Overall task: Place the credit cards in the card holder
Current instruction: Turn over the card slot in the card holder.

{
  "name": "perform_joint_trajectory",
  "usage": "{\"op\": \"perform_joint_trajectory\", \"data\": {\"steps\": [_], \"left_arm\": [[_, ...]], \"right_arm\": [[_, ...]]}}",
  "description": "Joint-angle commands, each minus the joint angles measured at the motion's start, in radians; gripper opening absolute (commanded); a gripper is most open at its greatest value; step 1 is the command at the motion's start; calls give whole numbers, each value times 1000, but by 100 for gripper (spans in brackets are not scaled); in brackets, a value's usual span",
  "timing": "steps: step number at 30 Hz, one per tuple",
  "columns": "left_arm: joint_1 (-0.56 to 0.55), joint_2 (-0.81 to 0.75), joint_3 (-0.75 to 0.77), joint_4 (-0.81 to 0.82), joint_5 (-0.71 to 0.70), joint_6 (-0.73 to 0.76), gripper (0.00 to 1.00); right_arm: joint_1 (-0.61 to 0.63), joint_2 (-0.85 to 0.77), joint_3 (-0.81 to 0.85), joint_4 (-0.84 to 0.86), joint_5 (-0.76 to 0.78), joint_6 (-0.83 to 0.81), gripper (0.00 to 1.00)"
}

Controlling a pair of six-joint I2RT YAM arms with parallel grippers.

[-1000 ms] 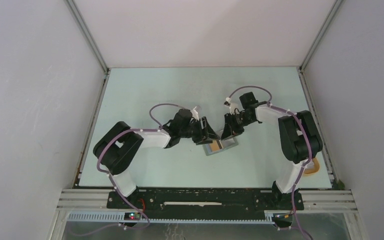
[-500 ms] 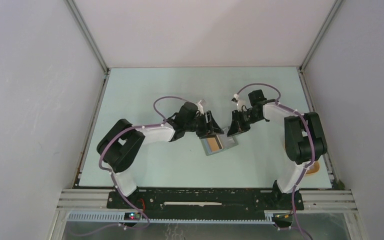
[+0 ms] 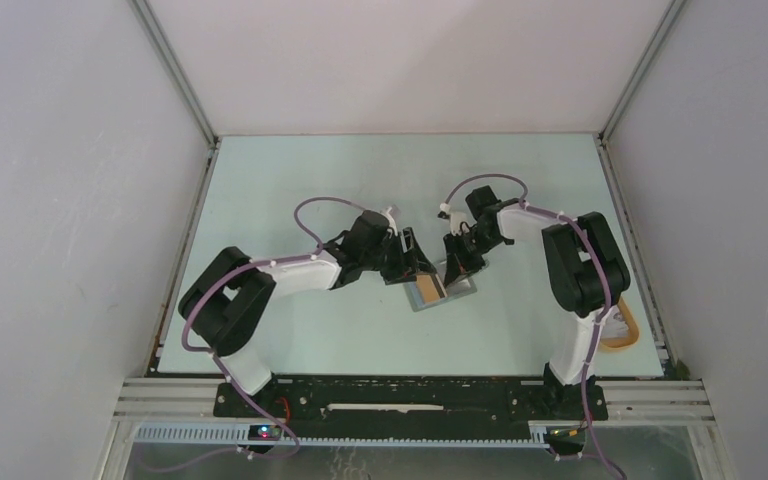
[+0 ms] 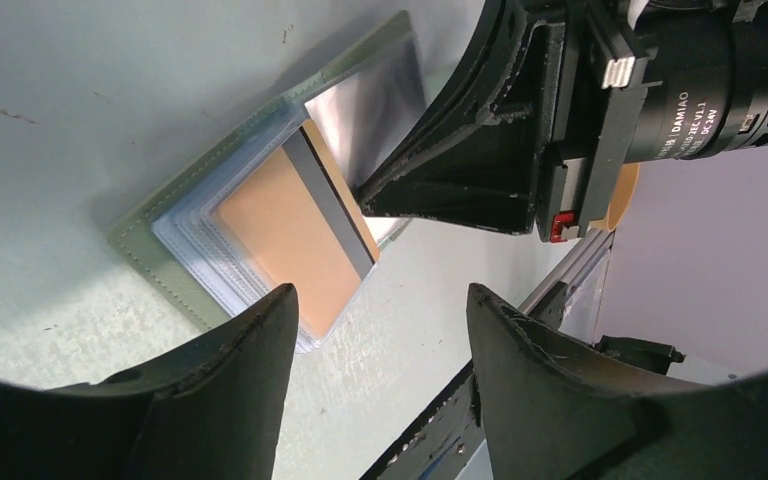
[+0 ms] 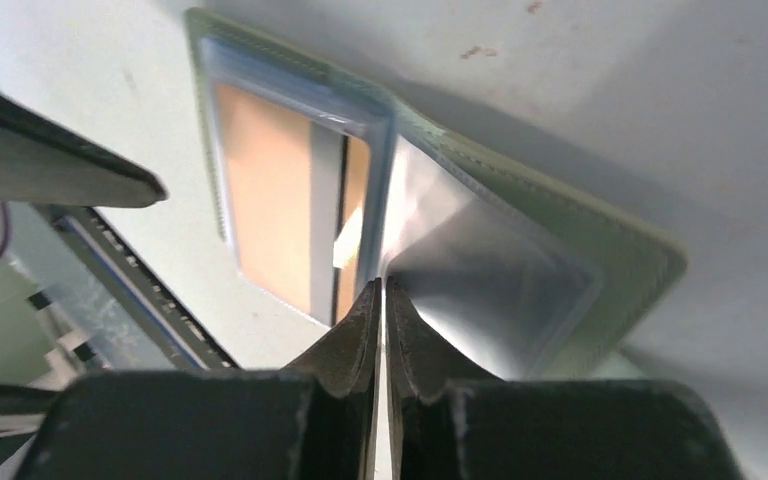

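My left arm (image 3: 295, 276) and right arm (image 3: 580, 262) wear white shells between bulky black joints. A mauve cable (image 3: 307, 208) runs along each arm, fastened here and there with small white ties. Both arms are bolted to a long black base plate (image 3: 410, 396). My left hand (image 4: 380, 300) has two thick, matte black fingers (image 4: 230, 350) with rounded tips. My right hand (image 5: 382, 285) is black as well, with wedge-shaped fingers, a small red tab (image 4: 560, 226) and a cylindrical motor (image 4: 700, 90) lettered DAMIAO in white.
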Motion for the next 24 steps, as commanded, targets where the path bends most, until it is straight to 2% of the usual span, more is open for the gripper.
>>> {"op": "perform_joint_trajectory", "data": {"steps": [1, 9, 17, 24], "left_arm": [[-3, 16, -9, 23, -6, -6, 68], [-10, 54, 2, 8, 1, -24, 69], [-10, 25, 12, -100, -66, -1, 72], [-14, 60, 26, -44, -20, -12, 72]], "right_arm": [[16, -16, 36, -18, 183, -17, 10], [30, 56, 77, -73, 207, -28, 10], [34, 61, 80, -81, 195, -29, 10], [33, 61, 80, -82, 184, -31, 10]]}}
